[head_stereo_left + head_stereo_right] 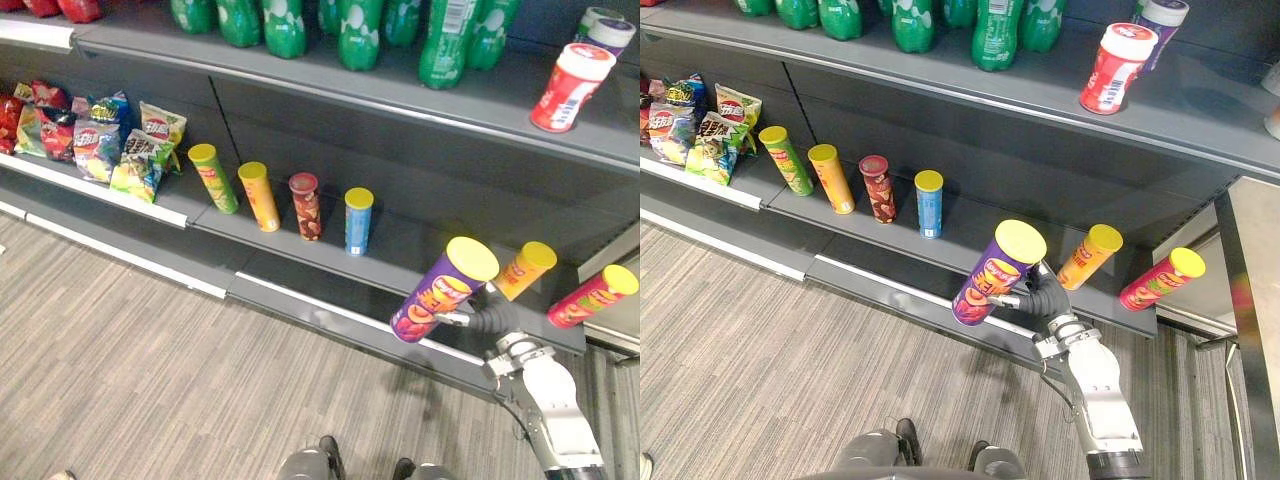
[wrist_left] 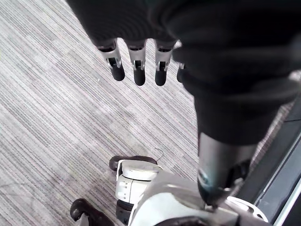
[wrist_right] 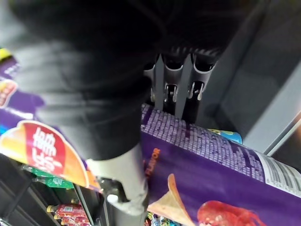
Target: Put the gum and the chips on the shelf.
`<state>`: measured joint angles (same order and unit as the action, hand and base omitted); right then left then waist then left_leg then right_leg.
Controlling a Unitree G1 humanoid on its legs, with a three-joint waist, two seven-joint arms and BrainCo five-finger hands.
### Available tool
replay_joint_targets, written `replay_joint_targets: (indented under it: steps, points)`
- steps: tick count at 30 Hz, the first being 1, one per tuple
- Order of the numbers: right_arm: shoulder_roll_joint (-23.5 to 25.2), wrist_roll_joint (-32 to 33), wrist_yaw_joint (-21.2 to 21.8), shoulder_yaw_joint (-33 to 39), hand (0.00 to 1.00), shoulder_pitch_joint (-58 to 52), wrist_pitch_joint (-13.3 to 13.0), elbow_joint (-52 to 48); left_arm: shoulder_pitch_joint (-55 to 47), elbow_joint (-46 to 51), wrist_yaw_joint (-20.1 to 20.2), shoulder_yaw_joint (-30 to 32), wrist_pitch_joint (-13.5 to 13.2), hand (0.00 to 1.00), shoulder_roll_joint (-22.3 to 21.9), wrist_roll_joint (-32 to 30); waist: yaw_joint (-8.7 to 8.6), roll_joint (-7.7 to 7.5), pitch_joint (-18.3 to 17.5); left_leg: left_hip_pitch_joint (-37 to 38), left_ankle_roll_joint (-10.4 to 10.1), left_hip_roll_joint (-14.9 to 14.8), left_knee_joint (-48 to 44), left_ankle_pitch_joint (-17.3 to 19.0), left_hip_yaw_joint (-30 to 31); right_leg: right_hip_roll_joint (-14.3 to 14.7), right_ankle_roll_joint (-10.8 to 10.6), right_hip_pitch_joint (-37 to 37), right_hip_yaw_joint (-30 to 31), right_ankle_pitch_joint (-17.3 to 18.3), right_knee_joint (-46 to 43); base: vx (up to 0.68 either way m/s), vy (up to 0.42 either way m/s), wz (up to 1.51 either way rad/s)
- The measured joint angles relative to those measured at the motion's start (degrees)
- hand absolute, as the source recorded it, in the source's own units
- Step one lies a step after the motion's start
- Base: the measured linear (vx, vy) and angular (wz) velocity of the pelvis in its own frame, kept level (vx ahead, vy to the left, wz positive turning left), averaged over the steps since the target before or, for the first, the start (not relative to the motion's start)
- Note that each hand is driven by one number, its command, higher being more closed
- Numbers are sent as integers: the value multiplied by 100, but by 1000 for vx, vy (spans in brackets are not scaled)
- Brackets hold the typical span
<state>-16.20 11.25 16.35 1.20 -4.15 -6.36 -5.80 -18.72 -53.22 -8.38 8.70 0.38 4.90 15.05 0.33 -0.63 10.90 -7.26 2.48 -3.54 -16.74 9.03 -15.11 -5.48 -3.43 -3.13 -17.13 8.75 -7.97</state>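
Colours, shelf scene.
Chips can (image 1: 435,295) purple, yellow lid; gum jar (image 1: 568,90) red, white lid; bottles (image 1: 357,30) green; shelf (image 1: 500,97) dark grey; floor (image 1: 130,370) grey, fine stripes.

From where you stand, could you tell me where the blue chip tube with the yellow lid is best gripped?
Round the middle of the blue chip tube with the yellow lid, from the front-right, I'd say: it stands upright on the grey lower shelf, bare shelf on that side, a dark red tube close on the other. The left hand hangs open.
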Motion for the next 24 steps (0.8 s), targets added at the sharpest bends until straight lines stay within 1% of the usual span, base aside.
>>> replay_joint_targets:
  steps: [1, 3, 6, 7, 8, 9, 10, 11, 12, 13, 14, 15, 17, 18, 20, 21, 24]
  points:
    - [0, 0, 13, 0, 100, -4, 0, 0, 0, 3, 11, -3, -20, 0, -4, 48, 0, 12, 6, -11, -4, -7, -37, -2, 15, 6, 10, -15, -5, 8, 6, 44, -96, 3]
    - [0, -5, 27, -30, 100, -6, -1, 0, 0, 41, 44, -55, -74, 0, -21, 53, 3, 82, 14, -49, -81, -13, -74, -52, 67, 14, 22, -16, -5, 15, 20, 20, -76, 2]
    - [2, -19, 13, -204, 100, -5, -1, 2, 1, 86, 100, -170, -161, 0, -18, 43, 4, 122, 18, -36, -178, 32, 63, -179, 217, 8, 29, -11, 10, 12, 88, -24, -42, 5]
    - [7, -23, 5, -246, 100, -4, -1, 2, 4, 87, 116, -171, -174, 0, -12, 38, 5, 115, 23, -48, -169, 47, 60, -221, 275, -6, 31, -7, 19, 13, 110, -42, -24, -2]
    - [32, -63, -48, -335, 100, 2, -1, 12, 7, 91, 151, -169, -217, 0, -6, 28, 15, 79, 44, -76, -218, 94, 0, -302, 490, -39, 77, -18, 74, 38, 144, -52, -21, -24]
    - [54, -183, -90, -454, 100, 64, -4, 49, 6, 92, 190, -168, -247, 0, -5, 28, 85, 59, 62, -175, -270, 113, -170, -339, 693, -70, 112, -6, 197, 13, 167, -60, -14, -40]
    - [53, -232, -89, -498, 100, 92, -7, 76, 9, 84, 208, -167, -246, 0, -6, 24, 131, -1, 109, -193, -273, 106, -214, -316, 786, -84, 115, -3, 255, 4, 164, -58, 6, -60]
    - [45, -234, -93, -566, 100, 148, -24, 169, -8, 63, 248, -187, -245, 0, -20, -5, 147, 55, 116, -140, -285, 0, -216, -284, 827, -69, 108, 7, 380, 3, 95, -51, 31, -66]
    - [33, -234, -118, -571, 100, 203, -25, 213, -10, 57, 254, -238, -245, 0, -34, -16, 146, 120, 122, -7, -406, 1, -108, -237, 902, -64, 78, 112, 530, 34, -29, -31, 53, -58]
    - [33, -234, -140, -568, 100, 226, -38, 211, 5, 56, 252, -260, -244, 0, -23, -19, 125, 131, 125, 18, -425, 16, 12, -225, 901, -77, 68, 158, 570, 31, -53, -5, 105, -42]
    - [29, -233, -224, -545, 100, 303, -86, 210, 77, 62, 272, -286, -261, 0, 40, -40, 54, 185, 140, 65, -424, 47, 250, -224, 881, -109, -12, 312, 623, -20, -175, -2, 103, -17]
    - [32, -233, -303, -545, 100, 364, -106, 210, 140, 63, 309, -316, -272, 0, 94, -108, -14, 135, 206, 60, -388, 74, 411, -249, 828, -145, -36, 454, 644, -34, -289, -28, 113, -16]
    - [27, -234, -386, -473, 100, 478, -136, 210, 285, 65, 386, -428, -276, 0, 320, -346, -46, 21, 408, 79, -304, 165, 602, -378, 750, -240, -81, 617, 705, -63, -412, -61, 81, -10]
    - [25, -235, -463, -420, 100, 494, -141, 210, 349, 69, 414, -489, -277, 0, 407, -434, -45, 14, 437, 103, -271, 210, 688, -427, 729, -275, -107, 641, 725, -83, -412, -61, 83, -10]
    - [26, -235, -574, -427, 100, 682, -146, 209, 439, 79, 437, -622, -287, 0, 444, -470, -40, 18, 479, 149, -237, 268, 870, -512, 611, -329, -177, 727, 828, -150, -389, -62, 84, -20]
    - [21, -234, -609, -425, 100, 852, -179, 189, 533, 82, 440, -654, -295, 0, 450, -470, -47, 56, 538, 130, -206, 296, 944, -537, 572, -354, -197, 773, 847, -202, -358, -70, 78, -22]
    - [21, -241, -749, -444, 100, 1246, -188, 185, 746, 173, 408, -733, -340, 0, 502, -464, -46, 96, 711, 97, -181, 317, 1078, -610, 475, -354, -232, 805, 918, -400, -147, -58, 63, -14]
